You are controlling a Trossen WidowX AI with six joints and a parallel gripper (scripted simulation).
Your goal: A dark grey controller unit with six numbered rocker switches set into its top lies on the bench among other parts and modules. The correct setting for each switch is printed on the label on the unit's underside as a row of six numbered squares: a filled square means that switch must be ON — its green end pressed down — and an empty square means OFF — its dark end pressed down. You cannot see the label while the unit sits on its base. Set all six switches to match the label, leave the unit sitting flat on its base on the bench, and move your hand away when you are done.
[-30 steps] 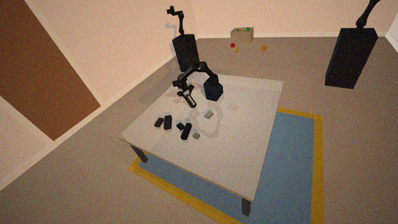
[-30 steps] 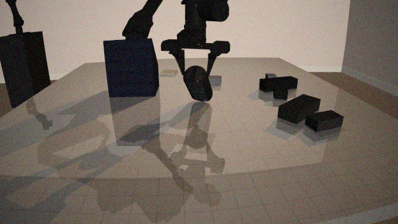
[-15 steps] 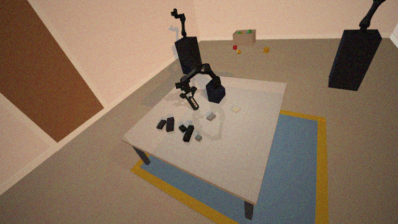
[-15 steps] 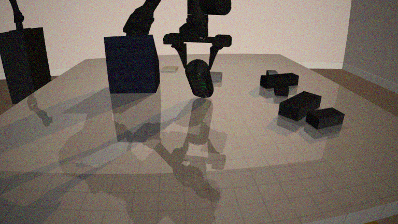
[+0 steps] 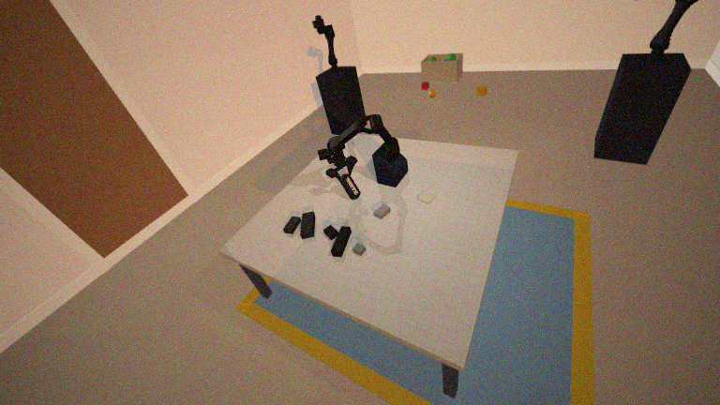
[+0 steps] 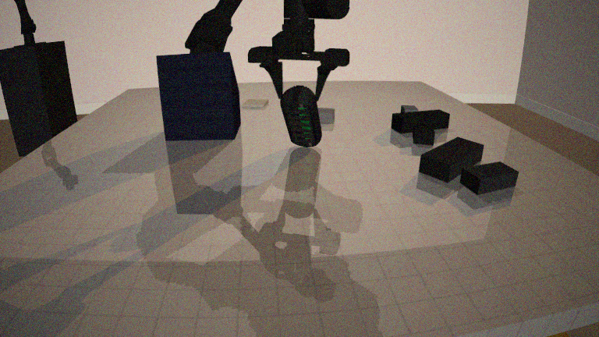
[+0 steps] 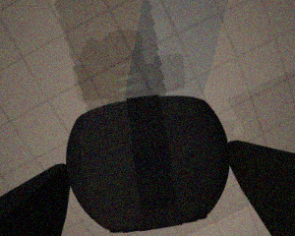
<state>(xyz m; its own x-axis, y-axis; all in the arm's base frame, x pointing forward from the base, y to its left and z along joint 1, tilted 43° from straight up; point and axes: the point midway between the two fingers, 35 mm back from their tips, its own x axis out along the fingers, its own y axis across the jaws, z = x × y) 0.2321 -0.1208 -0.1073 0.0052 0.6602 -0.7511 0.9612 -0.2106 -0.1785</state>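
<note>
My gripper (image 5: 344,171) (image 6: 299,94) (image 7: 148,162) is shut on the dark grey controller unit, with one finger against each long side. The unit (image 5: 349,187) (image 6: 302,118) (image 7: 147,172) hangs steeply tilted, its lower end just over the bench; I cannot tell whether that end touches. Its switch side faces the exterior view, where a column of green and dark rocker ends shows, too coarse to read each one. A pale printed strip shows on its side toward the top camera, too small to read. The wrist view shows only its rounded near end; the label is hidden there.
On the bench (image 5: 425,283) (image 6: 110,235) lie several black blocks, among them a long one (image 5: 341,241) (image 6: 451,158), grey blocks (image 5: 382,210) (image 6: 327,115) and a pale flat piece (image 5: 426,197) (image 6: 255,104). The arm's navy pedestal (image 5: 390,167) (image 6: 198,94) stands beside the held unit.
</note>
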